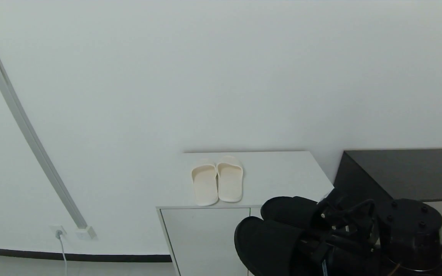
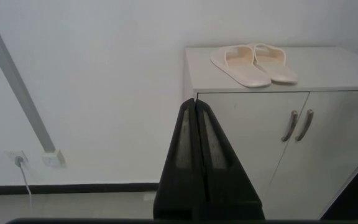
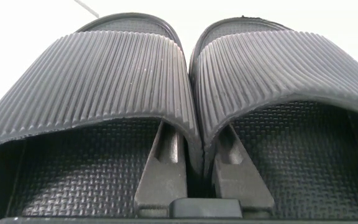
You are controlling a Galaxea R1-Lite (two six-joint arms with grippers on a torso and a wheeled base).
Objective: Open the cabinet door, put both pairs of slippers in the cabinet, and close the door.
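We see the cream rubber slide slippers side by side on the top surface of the closed white two-door cabinet, against a plain white wall with a grey cable duct left of the cabinet. Our right end effector grasps the black ribbed slippers at the cabinet's front right corner. Our left end effector is clenched, empty.

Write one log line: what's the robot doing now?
right gripper: shut on black slippers | left gripper: shut, empty | cream slippers: on cabinet top | cabinet doors: closed
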